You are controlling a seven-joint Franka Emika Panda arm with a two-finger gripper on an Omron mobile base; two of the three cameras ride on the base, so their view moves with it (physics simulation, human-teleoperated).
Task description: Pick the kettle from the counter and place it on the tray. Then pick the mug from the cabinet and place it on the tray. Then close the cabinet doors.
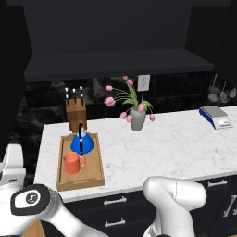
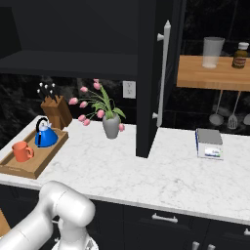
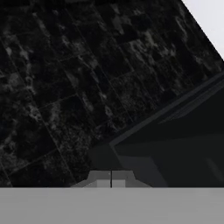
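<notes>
the gripper is clenched on nothing, aimed at dark tiled wall. the kettle and the mug are set on the tray. the open cabinet door juts over the counter; a wide swing risks clipping the vase. open room lies right of the door.

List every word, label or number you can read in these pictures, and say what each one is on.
No text can be read anywhere.
Bottle on the wooden shelf: pale label, too small and blurred to read.
Scale on the counter: light front panel, nothing legible.
Kettle, mug, tray, vase: no markings show.
</notes>
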